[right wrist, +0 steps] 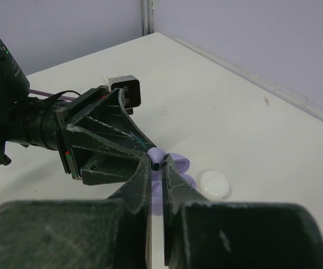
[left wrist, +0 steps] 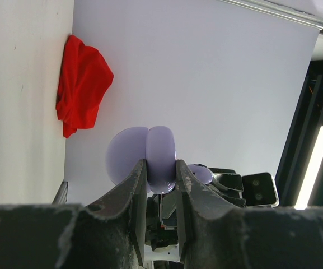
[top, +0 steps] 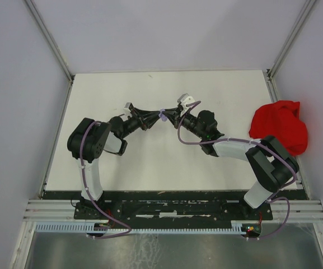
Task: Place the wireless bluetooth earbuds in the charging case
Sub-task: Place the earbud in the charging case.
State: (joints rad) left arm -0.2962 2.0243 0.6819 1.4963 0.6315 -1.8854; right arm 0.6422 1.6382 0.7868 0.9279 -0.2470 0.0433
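Observation:
My left gripper (top: 154, 117) (left wrist: 161, 163) is shut on the open purple charging case (left wrist: 160, 150), held above the table with its lid (left wrist: 125, 152) swung to the left. My right gripper (top: 168, 114) (right wrist: 157, 161) is shut on a small purple earbud (right wrist: 157, 164) and meets the left gripper tip to tip. The earbud sits right at the case (right wrist: 178, 166); I cannot tell if it touches. In the top view they show as one purple speck (top: 162, 115). Other earbuds are out of view.
A white round disc-like case (right wrist: 214, 184) lies on the white table (top: 150, 162) just beside the grippers. A crumpled red cloth (top: 280, 126) (left wrist: 82, 83) lies at the table's right edge. Walls close in the left, right and far sides.

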